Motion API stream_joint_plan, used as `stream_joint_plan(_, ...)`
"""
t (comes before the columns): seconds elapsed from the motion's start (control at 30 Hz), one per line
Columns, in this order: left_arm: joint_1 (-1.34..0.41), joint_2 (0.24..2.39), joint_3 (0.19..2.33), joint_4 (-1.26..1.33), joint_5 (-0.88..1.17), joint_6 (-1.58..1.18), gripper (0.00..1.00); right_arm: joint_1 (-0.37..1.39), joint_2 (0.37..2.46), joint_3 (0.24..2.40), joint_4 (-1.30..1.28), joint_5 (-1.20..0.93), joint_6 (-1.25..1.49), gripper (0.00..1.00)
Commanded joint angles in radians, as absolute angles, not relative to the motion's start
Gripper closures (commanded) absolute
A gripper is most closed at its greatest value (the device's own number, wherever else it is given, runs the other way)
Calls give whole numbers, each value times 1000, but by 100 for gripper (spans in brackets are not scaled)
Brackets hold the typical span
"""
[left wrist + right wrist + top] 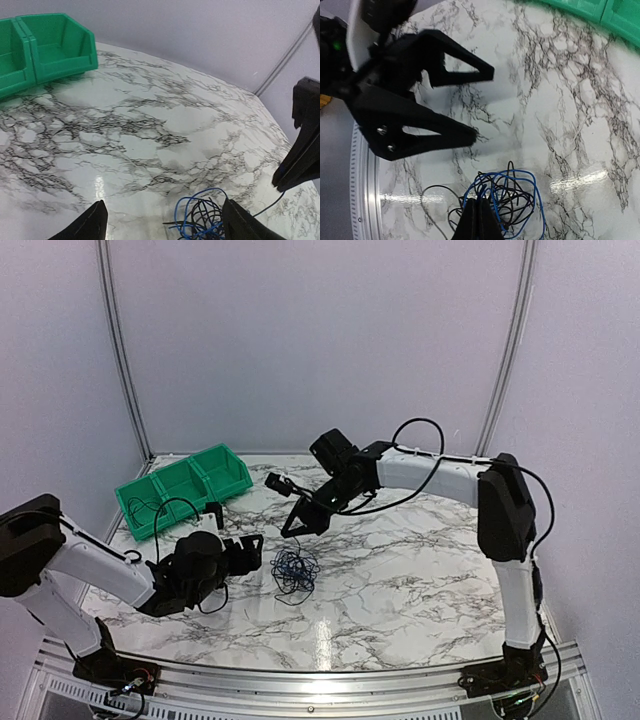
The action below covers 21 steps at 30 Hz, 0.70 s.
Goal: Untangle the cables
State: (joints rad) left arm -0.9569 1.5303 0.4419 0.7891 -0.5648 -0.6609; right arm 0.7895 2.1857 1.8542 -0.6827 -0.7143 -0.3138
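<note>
Now, left hand (164, 205) apart beside cables (295, 570), right hand (477, 205) tight on a strand.

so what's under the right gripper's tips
The tangle of blue and black cables on the marble table. The shut right gripper covers its near part, so a pinched strand can't be confirmed.

Blue and black cables (295, 570), green bins (185, 485), white table (400, 580) veined in grey-black marble.
</note>
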Motion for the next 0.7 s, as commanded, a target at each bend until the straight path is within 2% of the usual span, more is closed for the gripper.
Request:
stream_joint_plan(0.0,-962,1605,400,1181,-363,-524,22,820,2048,1851,-608,-816,-272,100)
stream_joint_plan(0.13,-963,1666,387,1350,-273,-493,31,838,2014,1856,-601,-816,-261,100)
stream_joint_plan(0.3,-966,1732,396,1493,-186,-443,34,862,1994,1866,-605,-803,-261,100)
stream_joint_plan(0.53,-968,1828,470,1489,-171,-450,35,868,1972,1881,-620,-788,-267,100)
stream_joint_plan(0.67,-970,1940,535,1472,-152,-489,42,869,1952,1948,-650,-778,-280,100)
